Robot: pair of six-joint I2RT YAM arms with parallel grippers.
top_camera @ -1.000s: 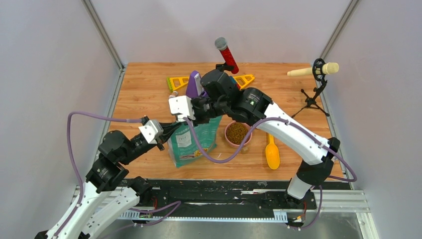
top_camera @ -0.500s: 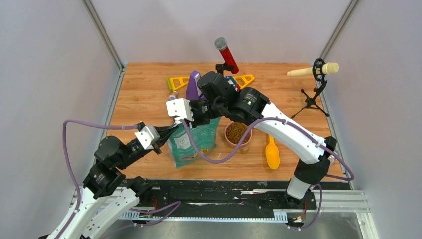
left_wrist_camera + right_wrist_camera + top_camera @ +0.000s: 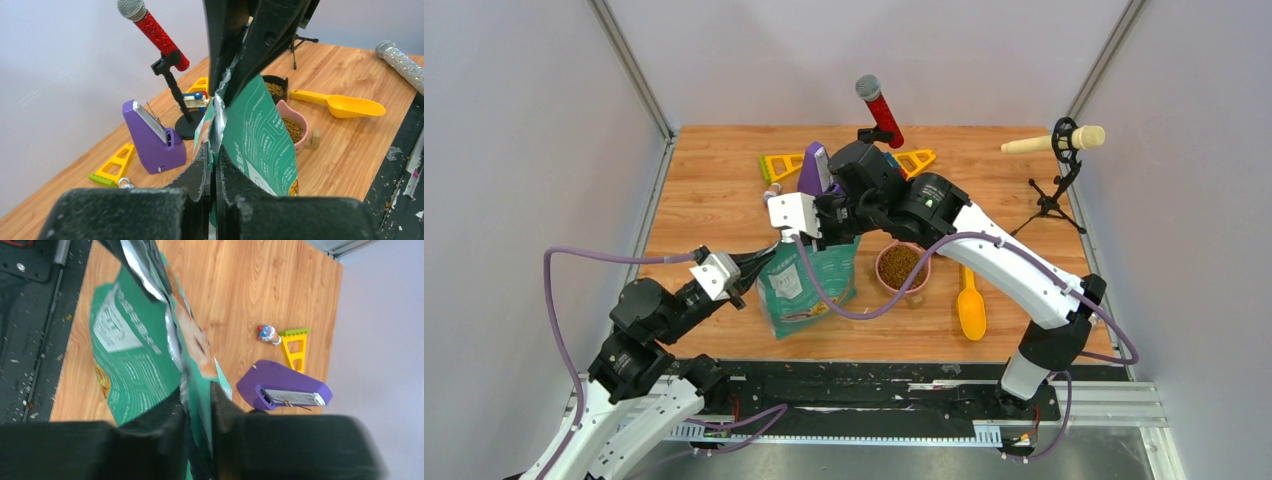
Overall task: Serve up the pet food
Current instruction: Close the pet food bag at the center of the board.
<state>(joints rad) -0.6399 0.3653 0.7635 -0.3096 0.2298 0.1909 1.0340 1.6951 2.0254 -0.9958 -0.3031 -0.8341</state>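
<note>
The teal-green pet food bag (image 3: 809, 285) with a white label stands on the table, held at its top edge by both grippers. My left gripper (image 3: 759, 262) is shut on the bag's left top corner; the left wrist view shows its jaws (image 3: 215, 160) pinching the bag (image 3: 255, 140). My right gripper (image 3: 829, 235) is shut on the top edge from behind, seen in the right wrist view (image 3: 197, 395) on the bag (image 3: 130, 360). Brown kibble (image 3: 900, 265) fills a pink bowl (image 3: 879, 272) right of the bag. The kibble inside the bag is hidden.
A yellow scoop (image 3: 971, 305) lies right of the bowl. A purple block (image 3: 812, 170), yellow toys (image 3: 779, 165), a red microphone on a stand (image 3: 879, 110) and a beige microphone (image 3: 1054, 142) stand behind. A dark bowl (image 3: 275, 87) sits beyond the pink one.
My left arm has drawn back toward its base, pulling the bag's left corner and the bag slightly left. My right gripper has moved slightly right, still holding the top edge.
</note>
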